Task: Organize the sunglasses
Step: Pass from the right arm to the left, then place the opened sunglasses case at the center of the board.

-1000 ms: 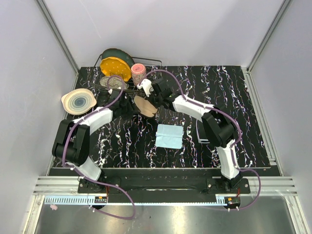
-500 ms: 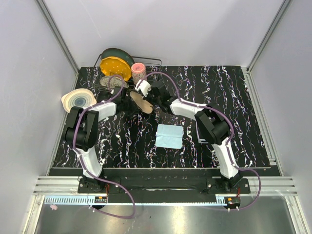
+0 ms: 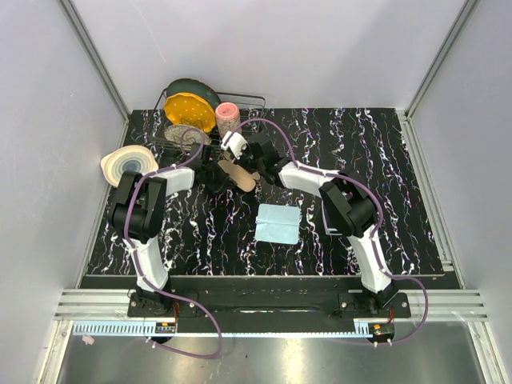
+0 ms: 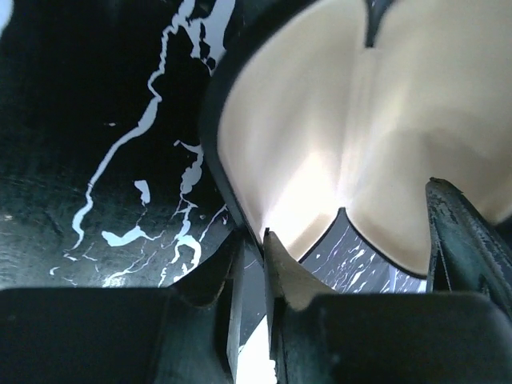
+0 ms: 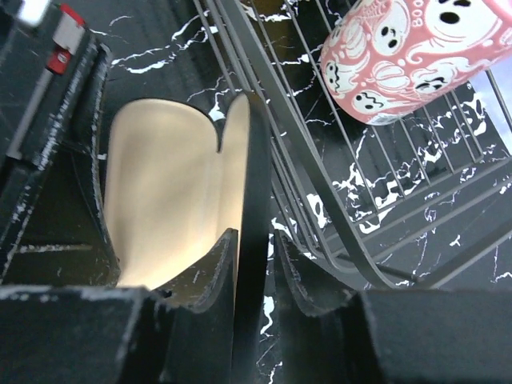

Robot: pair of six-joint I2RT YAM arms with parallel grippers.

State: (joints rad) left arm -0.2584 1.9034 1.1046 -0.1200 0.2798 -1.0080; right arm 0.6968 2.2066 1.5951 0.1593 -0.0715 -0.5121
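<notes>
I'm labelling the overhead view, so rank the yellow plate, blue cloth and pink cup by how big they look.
Yellow plate and blue cloth: about alike, too close to rank.
Pink cup: clearly smallest.

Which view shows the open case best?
Right wrist: the case shows most of its cream lining and black rim. Left wrist sees only a close-up patch of lining; top shows it small, between the arms.

Cream-lined case (image 5: 172, 192) beside wire rack (image 5: 336, 200), pink cup (image 5: 416, 56)
</notes>
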